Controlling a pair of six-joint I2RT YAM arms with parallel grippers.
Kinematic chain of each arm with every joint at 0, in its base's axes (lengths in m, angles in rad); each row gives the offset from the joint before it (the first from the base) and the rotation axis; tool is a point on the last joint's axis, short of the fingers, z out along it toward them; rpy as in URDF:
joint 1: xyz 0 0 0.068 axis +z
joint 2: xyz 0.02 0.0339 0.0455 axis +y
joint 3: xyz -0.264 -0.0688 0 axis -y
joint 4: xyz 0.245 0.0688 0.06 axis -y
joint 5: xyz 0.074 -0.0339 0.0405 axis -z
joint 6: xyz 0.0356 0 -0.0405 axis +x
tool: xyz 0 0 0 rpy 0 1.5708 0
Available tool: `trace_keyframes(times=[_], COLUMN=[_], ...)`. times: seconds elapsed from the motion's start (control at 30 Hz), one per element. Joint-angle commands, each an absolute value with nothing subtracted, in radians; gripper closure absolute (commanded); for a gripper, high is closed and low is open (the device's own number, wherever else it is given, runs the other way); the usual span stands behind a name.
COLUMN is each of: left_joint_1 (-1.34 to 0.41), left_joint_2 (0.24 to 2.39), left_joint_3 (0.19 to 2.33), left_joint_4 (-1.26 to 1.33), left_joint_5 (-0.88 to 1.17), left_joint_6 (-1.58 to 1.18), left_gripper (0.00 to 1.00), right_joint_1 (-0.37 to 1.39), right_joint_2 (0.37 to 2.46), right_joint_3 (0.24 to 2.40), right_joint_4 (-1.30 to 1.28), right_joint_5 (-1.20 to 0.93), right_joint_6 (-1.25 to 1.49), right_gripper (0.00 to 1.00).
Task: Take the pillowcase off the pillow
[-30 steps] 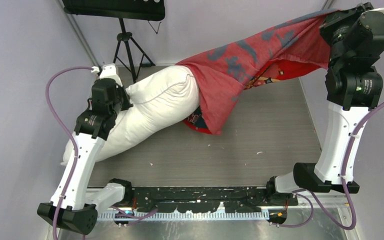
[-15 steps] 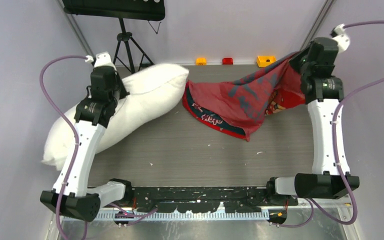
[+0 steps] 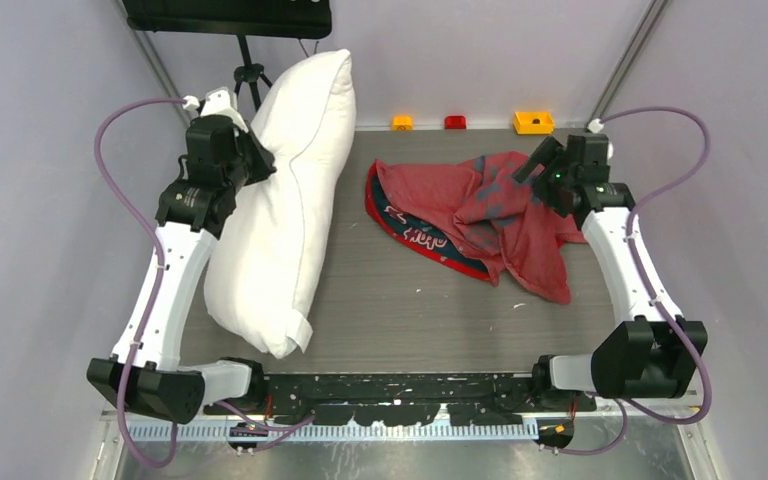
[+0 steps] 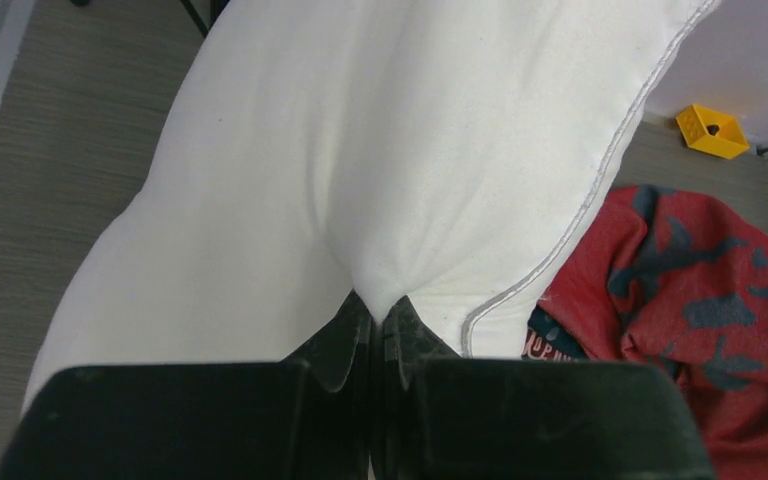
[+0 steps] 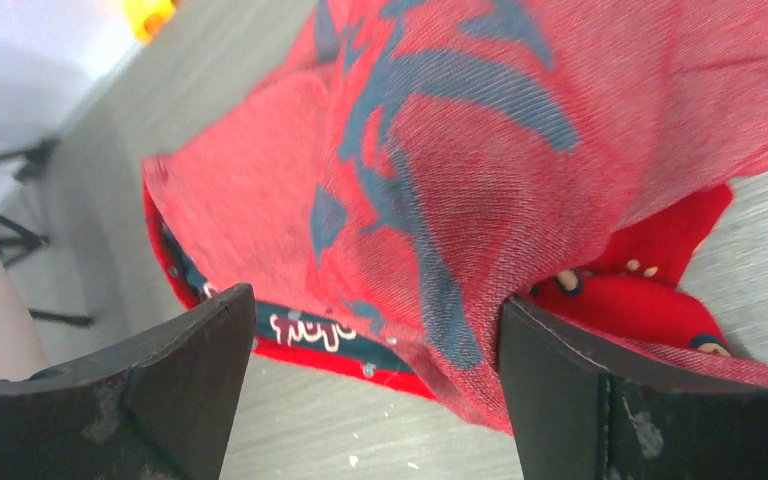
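Note:
The plain white pillow [image 3: 280, 200] lies lengthwise along the left side of the table, its far end raised. My left gripper [image 3: 252, 165] is shut on a pinch of the pillow's fabric [image 4: 360, 150], and the left wrist view shows the closed fingertips [image 4: 378, 310] biting into a white fold. The red pillowcase [image 3: 480, 215] lies crumpled on the table at the right, fully apart from the pillow, its duller reverse side mostly up. My right gripper [image 3: 532, 165] hovers over its far right part with the jaws wide apart [image 5: 375, 330]. Red cloth [image 5: 440, 170] lies beneath them, ungripped.
Small yellow [image 3: 532, 122], red [image 3: 455, 122] and orange [image 3: 401, 122] blocks sit along the table's far edge. A black tripod [image 3: 250, 70] stands behind the pillow. Pale lavender walls close in on both sides.
The pillow came away from the pillowcase and my left gripper swung it round lengthwise. My right gripper came down, opened and let the pillowcase drop onto the table.

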State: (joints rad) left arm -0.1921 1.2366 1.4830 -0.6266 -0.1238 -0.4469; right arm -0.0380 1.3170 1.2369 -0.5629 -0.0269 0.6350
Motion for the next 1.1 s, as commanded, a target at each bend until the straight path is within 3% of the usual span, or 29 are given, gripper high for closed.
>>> trace_keyframes(times=[0.0,0.2,0.4,0.6,0.63,0.67,0.77,0.8,0.9,1.07], left_joint_1=[-0.187,-0.220,-0.339,-0.365,-0.365,-0.366,-0.367,-0.367,-0.367,-0.367], left_joint_2=[1.229,1.273,1.293,1.404,1.411,1.415,1.385,1.369,1.285,1.083], left_joint_3=[1.454,1.388,1.352,1.490,1.504,1.512,1.501,1.494,1.469,1.355], left_joint_4=[-0.425,-0.384,-0.319,-0.364,-0.372,-0.379,-0.401,-0.416,-0.467,-0.488], left_joint_5=[-0.025,0.163,0.077,0.070,0.074,0.078,0.066,0.061,0.065,-0.049], left_joint_6=[-0.500,-0.554,-0.496,-0.447,-0.447,-0.448,-0.451,-0.454,-0.457,-0.411], left_gripper=[1.00,1.00,1.00,1.00,0.95,0.82,0.32,0.20,0.02,0.00], right_joint_1=[0.124,0.207,0.248,0.293,0.293,0.294,0.292,0.293,0.293,0.293], right_joint_2=[1.342,1.361,1.366,1.382,1.373,1.361,1.302,1.273,1.168,0.939], right_joint_3=[1.223,1.144,1.132,1.134,1.134,1.139,1.163,1.169,1.152,1.007], right_joint_4=[-0.588,-0.522,-0.493,-0.498,-0.498,-0.499,-0.521,-0.525,-0.484,-0.275], right_joint_5=[0.111,0.112,0.052,0.014,0.014,0.027,0.106,0.131,0.125,0.085], right_joint_6=[0.572,0.629,0.635,0.640,0.642,0.638,0.583,0.558,0.468,0.424], right_gripper=[0.10,0.09,0.09,0.09,0.08,0.08,0.08,0.08,0.10,0.14])
